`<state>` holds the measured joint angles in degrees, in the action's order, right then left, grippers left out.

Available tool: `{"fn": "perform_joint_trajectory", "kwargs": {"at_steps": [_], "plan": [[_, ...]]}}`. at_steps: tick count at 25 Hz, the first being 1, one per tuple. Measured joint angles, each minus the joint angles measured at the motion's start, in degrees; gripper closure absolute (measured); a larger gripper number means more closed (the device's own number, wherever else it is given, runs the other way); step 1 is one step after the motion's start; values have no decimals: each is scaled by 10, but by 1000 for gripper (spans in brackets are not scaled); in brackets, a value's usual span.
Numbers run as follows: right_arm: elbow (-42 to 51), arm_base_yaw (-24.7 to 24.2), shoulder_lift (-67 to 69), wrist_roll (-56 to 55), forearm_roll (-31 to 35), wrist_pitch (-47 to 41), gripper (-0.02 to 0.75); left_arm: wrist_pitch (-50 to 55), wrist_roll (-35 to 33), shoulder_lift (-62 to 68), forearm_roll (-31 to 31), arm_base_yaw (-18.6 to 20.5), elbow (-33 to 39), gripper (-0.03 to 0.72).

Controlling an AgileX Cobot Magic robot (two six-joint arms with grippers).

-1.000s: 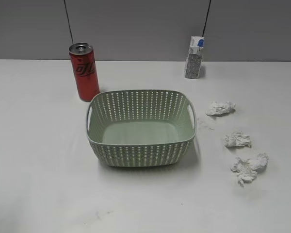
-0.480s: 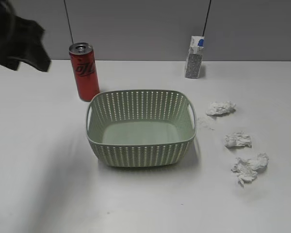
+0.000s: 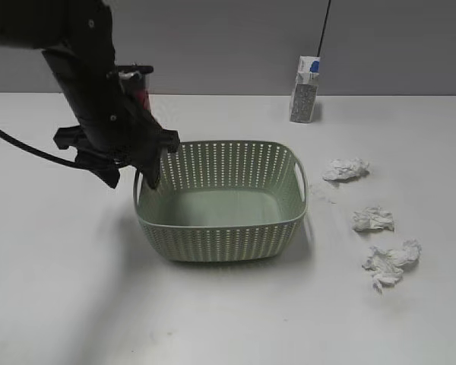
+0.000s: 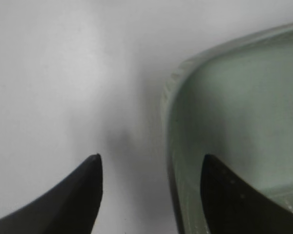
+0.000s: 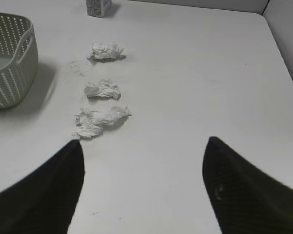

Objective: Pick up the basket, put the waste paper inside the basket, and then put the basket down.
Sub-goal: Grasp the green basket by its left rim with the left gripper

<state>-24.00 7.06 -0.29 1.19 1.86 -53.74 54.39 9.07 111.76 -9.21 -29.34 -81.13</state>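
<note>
The pale green basket (image 3: 220, 239) stands at the table's middle. My left gripper (image 3: 132, 179) is open and straddles its left rim, one finger outside and one inside. In the left wrist view the rim (image 4: 172, 92) runs between the open jaws (image 4: 151, 158), nearer the right finger. Three wads of white waste paper (image 3: 345, 169) (image 3: 372, 219) (image 3: 391, 260) lie in a row right of the basket. My right gripper (image 5: 145, 142) is open and empty above bare table, near the wads (image 5: 105, 51) (image 5: 102, 89) (image 5: 100, 119); the basket's right end (image 5: 10, 58) shows at the left. The right gripper is outside the exterior view.
A red can (image 3: 142, 85) stands behind the basket's left corner, mostly hidden by my left arm. A white-and-blue carton (image 3: 304, 90) stands at the back, also in the right wrist view (image 5: 98, 7). The table's right edge is close to a grey wall.
My left arm has come in from the upper left and dropped to the basket's left rim, now covering most of the red can. Basket and paper have not moved.
</note>
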Motion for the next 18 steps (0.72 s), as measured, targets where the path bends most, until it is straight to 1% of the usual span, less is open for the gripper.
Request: {"fn": "perform_joint_trajectory", "kwargs": {"at_steps": [4, 6, 7, 10, 13, 14, 16, 18], "plan": [[0, 0, 0, 0, 0, 0, 164, -7, 8, 33, -10, 0, 0, 213], [0, 0, 0, 0, 0, 0, 164, -11, 9, 42, -13, 0, 0, 247], [0, 0, 0, 0, 0, 0, 164, -13, 9, 44, -14, 0, 0, 274], [0, 0, 0, 0, 0, 0, 164, -14, 9, 45, -14, 0, -1, 387], [0, 0, 0, 0, 0, 0, 164, -14, 9, 45, -17, 0, -1, 554], [0, 0, 0, 0, 0, 0, 164, -14, 9, 45, -17, 0, -1, 626], [0, 0, 0, 0, 0, 0, 163, -14, 11, 45, -19, 0, -1, 683], [0, 0, 0, 0, 0, 0, 163, -5, 10, 41, -18, 0, -1, 688]]}}
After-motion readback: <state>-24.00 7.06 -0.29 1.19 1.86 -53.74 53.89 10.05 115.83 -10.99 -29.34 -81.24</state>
